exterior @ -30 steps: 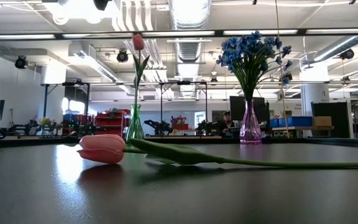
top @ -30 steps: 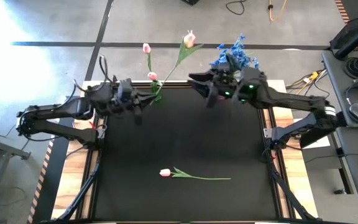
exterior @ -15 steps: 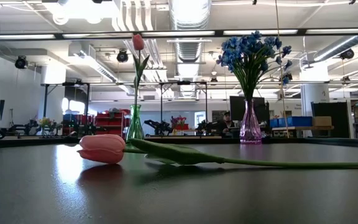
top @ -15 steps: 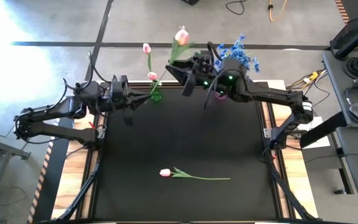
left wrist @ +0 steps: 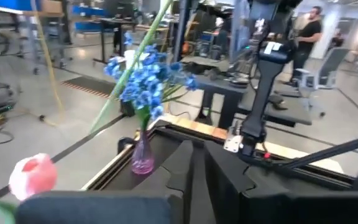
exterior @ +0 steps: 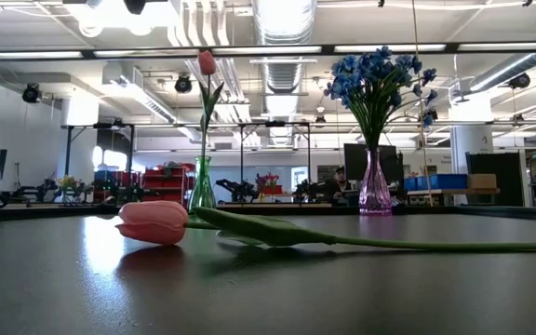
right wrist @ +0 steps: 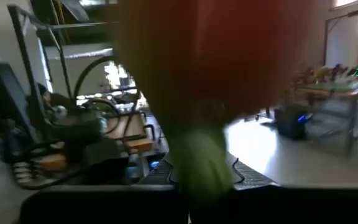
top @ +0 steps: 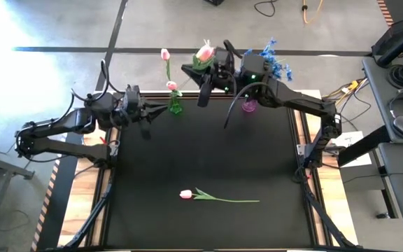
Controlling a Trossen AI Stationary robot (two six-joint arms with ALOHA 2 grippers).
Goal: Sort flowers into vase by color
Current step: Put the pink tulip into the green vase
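Overhead, the right gripper (top: 189,69) was seen at the tabletop's far edge, its fingers closed on the stem of a pink tulip (top: 204,51), whose blossom stood just beyond them; in the right wrist view that blossom filled the foreground as a red blur. The right arm reached in across the far right corner, passing over the purple vase (top: 248,106). The bunch of blue flowers (top: 272,60) stood in that vase, and from table height it was seen upright in the purple vase (exterior: 374,189). The left gripper (top: 161,108) was held near the far left edge, its fingers drawn nearly together with nothing between them, the tip just beside the green vase (top: 175,106). Two smaller pink tulips (top: 165,54) rose from that vase, which from table height was seen as a slim green vase (exterior: 201,186) with one stem upright in it. Another pink tulip (top: 186,194) lay flat on the dark tabletop (top: 201,154) near the front, well apart from both arms, with its blossom toward the left and its stem trailing to the right.
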